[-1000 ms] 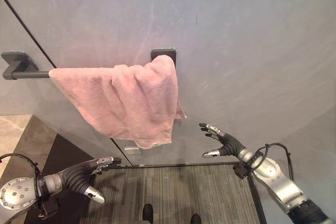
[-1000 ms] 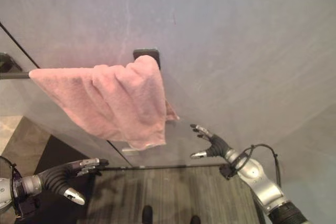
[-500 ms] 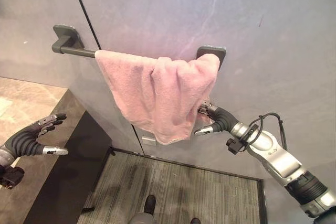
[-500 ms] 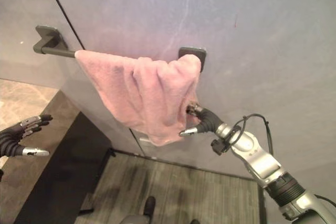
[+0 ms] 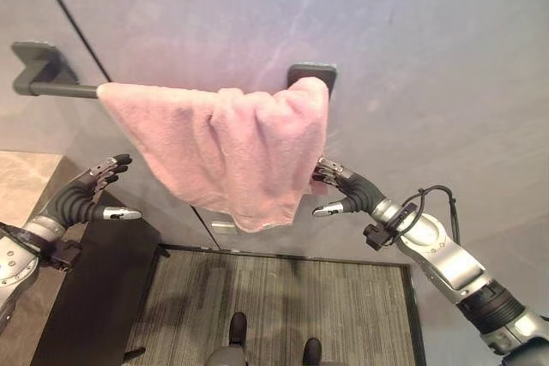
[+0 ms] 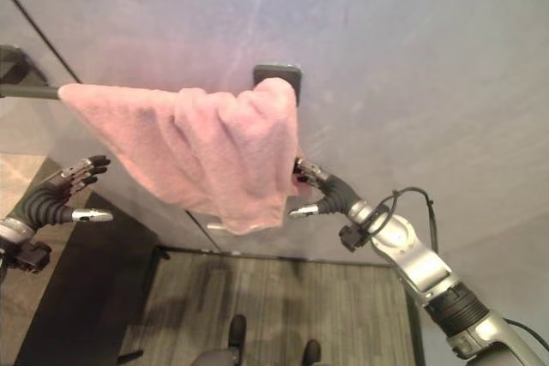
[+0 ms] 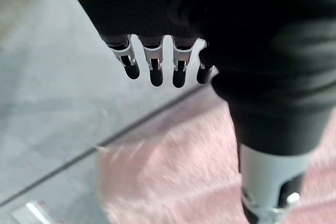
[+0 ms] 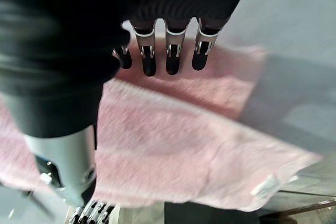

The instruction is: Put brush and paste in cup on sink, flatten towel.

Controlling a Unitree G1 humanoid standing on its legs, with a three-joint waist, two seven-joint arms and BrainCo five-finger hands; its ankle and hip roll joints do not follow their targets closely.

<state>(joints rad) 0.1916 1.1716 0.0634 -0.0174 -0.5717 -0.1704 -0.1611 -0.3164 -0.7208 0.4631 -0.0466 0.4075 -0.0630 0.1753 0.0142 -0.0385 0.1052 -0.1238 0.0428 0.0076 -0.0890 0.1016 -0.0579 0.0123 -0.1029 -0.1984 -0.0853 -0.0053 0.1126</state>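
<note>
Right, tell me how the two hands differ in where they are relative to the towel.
The right hand is at the right edge of the pink towel, fingers against it; the left hand hangs apart from it, off to the left. The right hand sits nearer the rail's covered end. Both are open.

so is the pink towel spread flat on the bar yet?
No. The pink terry towel hangs bunched and skewed toward the dark bar's right bracket.

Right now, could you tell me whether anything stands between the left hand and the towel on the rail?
Nothing visible does. The left hand hangs open, apart from the bunched pink towel; the right hand is at its other edge.
</note>
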